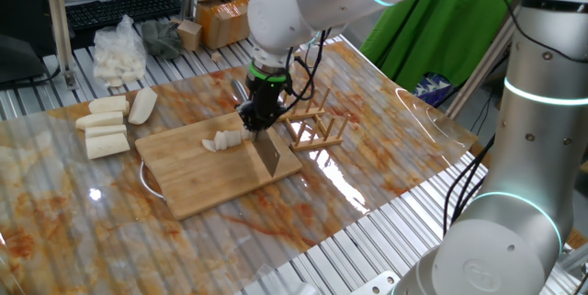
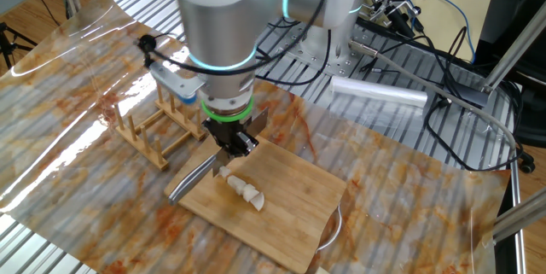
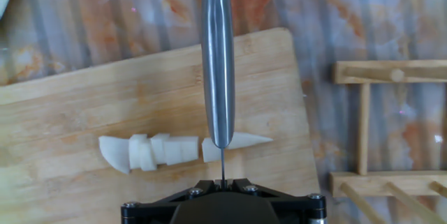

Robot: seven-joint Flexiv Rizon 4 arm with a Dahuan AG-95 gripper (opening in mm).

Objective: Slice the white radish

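— Cream-white and blocky, four thick root chunks lie at the left of the marbled orange-and-white counter, beside a clear plastic bag of white pieces. What sits next to them?

— A pale bamboo cutting board, its near corner well back from the counter's front edge. Bare board shows left of and in front of the food.

— And the short tapered white radish?

— Near the board's middle in the hand view: a row of cut slices at left, the pointed end piece at right. The steel knife blade stands between them, edge down.

— The black end effector?

— Closed on the top of the knife blade, directly above the radish. The handle itself sticks out from the fingers.

— Further right?

— A wooden dish rack just beyond the board's right edge, with little room between; in the hand view it is cut off by the frame.

— Anything unclear?

— How deep the blade sits; I cannot tell.
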